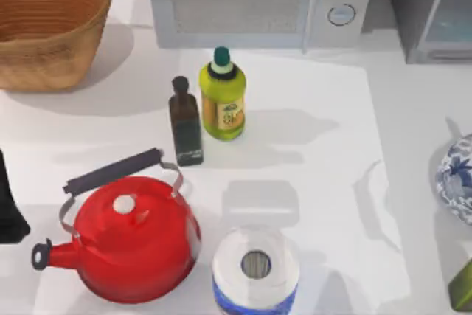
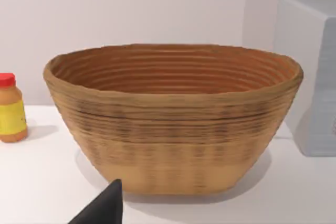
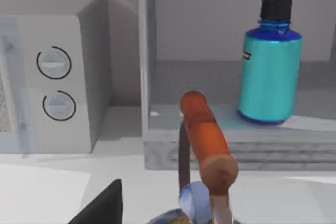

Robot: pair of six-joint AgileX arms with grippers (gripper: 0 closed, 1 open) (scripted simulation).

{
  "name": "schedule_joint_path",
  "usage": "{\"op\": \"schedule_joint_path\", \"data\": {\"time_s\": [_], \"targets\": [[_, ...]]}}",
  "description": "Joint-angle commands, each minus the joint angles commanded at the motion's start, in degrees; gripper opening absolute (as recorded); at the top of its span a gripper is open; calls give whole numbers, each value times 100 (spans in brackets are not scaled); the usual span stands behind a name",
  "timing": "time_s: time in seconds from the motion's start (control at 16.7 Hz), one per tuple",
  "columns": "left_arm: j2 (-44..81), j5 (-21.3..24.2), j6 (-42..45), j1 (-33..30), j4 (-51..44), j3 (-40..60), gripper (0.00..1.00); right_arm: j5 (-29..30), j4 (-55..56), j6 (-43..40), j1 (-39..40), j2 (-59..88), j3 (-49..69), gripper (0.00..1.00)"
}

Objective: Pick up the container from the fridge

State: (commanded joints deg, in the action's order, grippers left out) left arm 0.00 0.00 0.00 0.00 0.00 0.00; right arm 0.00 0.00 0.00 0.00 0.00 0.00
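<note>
From my seat, the fridge (image 3: 226, 145) stands at the far right of the tabletop (image 1: 310, 145), next to the grey microwave (image 1: 258, 1) with its two round knobs. Its door is swung open, and the container (image 3: 269, 72) stands upright on the fridge's grey floor, set back a little from the front lip. It is a turquoise bottle with a darker blue rim at top and bottom, a short blue neck and a black screw cap, plus a small dark mark on its side. Nothing else sits in the compartment with it.

The woven basket (image 2: 173, 119) at the far left corner looks bare inside, showing just its ribbed brown wall. Beside it I see a small orange jar (image 2: 10, 108) with a red lid and yellow label.

In the middle of the tabletop stand a yellow-green bottle (image 1: 222, 97) with a dark green cap and, just beside it, a dark glass bottle (image 1: 185, 123). Nearer me are a red kettle (image 1: 129, 237) with a dark handle and a roll of paper towel (image 1: 256, 267) standing on end. At the right edge sits a blue-and-white teapot (image 1: 457, 178); its orange-brown handle rises in front of the right wrist camera, between it and the fridge.

My left arm (image 1: 11, 204) sits at the left edge. For both claws I cannot tell how the fingers stand.
</note>
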Motion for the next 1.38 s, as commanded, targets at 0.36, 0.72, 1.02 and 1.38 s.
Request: {"op": "schedule_joint_path", "data": {"time_s": [0.36,0.72,1.02,1.38], "targets": [[0,0,0,0,0,0,100,-157,589,-76,-299,493,56,100],[0,0,0,0,0,0,100,-661,3064,-285,-1418,2713,166,100],[0,0,0,0,0,0,100,-1298,5738,-322,-2470,5384,382,100],[0,0,0,0,0,0,100,-2225,8338,-152,-3121,8570,632,100]]}}
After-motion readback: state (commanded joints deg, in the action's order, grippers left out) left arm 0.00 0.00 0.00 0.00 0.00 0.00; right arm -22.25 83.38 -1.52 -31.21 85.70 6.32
